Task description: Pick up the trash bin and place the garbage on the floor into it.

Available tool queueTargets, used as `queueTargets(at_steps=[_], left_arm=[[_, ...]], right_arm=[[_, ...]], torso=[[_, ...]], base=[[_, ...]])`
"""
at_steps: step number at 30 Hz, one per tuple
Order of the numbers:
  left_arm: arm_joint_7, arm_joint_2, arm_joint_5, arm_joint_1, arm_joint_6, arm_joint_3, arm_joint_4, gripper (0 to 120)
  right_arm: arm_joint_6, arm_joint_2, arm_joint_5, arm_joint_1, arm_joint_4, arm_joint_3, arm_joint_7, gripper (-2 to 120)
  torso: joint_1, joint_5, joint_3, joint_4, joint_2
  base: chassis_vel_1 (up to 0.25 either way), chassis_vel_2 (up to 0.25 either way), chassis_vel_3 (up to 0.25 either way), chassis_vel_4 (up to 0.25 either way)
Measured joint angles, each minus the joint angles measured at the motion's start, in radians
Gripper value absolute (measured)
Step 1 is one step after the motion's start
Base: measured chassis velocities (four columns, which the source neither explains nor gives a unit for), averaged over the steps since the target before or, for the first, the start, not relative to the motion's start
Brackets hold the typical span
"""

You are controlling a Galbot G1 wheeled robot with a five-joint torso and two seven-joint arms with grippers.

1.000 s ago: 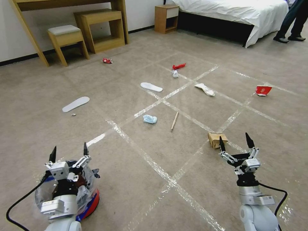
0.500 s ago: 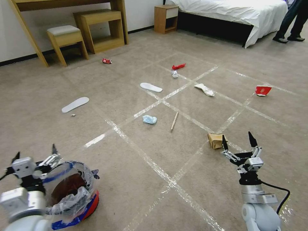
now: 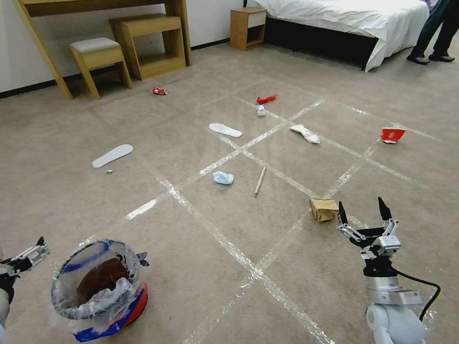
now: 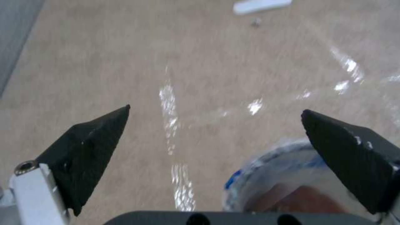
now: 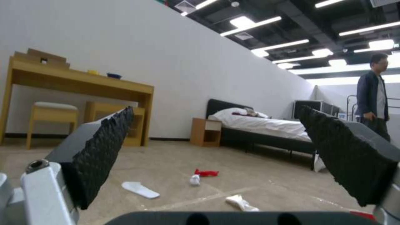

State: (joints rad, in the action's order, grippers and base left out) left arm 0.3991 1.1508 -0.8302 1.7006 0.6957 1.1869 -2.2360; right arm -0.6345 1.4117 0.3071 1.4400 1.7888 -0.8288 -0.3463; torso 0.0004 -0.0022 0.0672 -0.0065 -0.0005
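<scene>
Your left gripper [image 4: 214,125] hangs wide open and empty beside the trash bin [image 3: 98,286]; it looks light with a slippery liner, so pinch the stiff rim.

The trash bin [image 3: 98,289], red and blue with a crinkled clear liner and dark brown inside, stands upright on the taped beige carpet floor [image 3: 201,267]. Scattered well beyond it lie two white slippers [image 3: 113,155], a blue face mask [image 3: 223,177], a wooden stick [image 3: 260,180], a brown paper bag [image 3: 324,209], a red cup [image 3: 392,134], a red wrapper [image 3: 266,99] and a red can [image 3: 159,91].
</scene>
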Motion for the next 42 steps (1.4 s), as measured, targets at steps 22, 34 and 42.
queueTargets(at_steps=[22,34,42], left_arm=[[-0.113,-0.097,-0.213,-0.019,0.045,-0.089,0.224,100],[-0.136,-0.101,-0.184,-0.053,0.042,-0.122,0.337,100],[-0.147,-0.121,-0.175,-0.082,0.040,-0.138,0.411,100]], right_arm=[[-0.004,-0.014,0.024,0.002,-0.012,-0.021,-0.013,100],[-0.005,-0.015,0.023,-0.001,-0.018,-0.018,-0.015,100],[0.001,-0.018,0.022,-0.006,-0.019,-0.016,-0.014,100]], torso=[[0.000,0.0004,0.000,0.0002,0.000],[0.000,0.0003,0.000,0.0003,0.000],[0.000,0.0004,0.000,0.0003,0.000]], base=[[0.000,0.000,0.000,0.000],[0.000,0.000,0.000,0.000],[0.000,0.000,0.000,0.000]])
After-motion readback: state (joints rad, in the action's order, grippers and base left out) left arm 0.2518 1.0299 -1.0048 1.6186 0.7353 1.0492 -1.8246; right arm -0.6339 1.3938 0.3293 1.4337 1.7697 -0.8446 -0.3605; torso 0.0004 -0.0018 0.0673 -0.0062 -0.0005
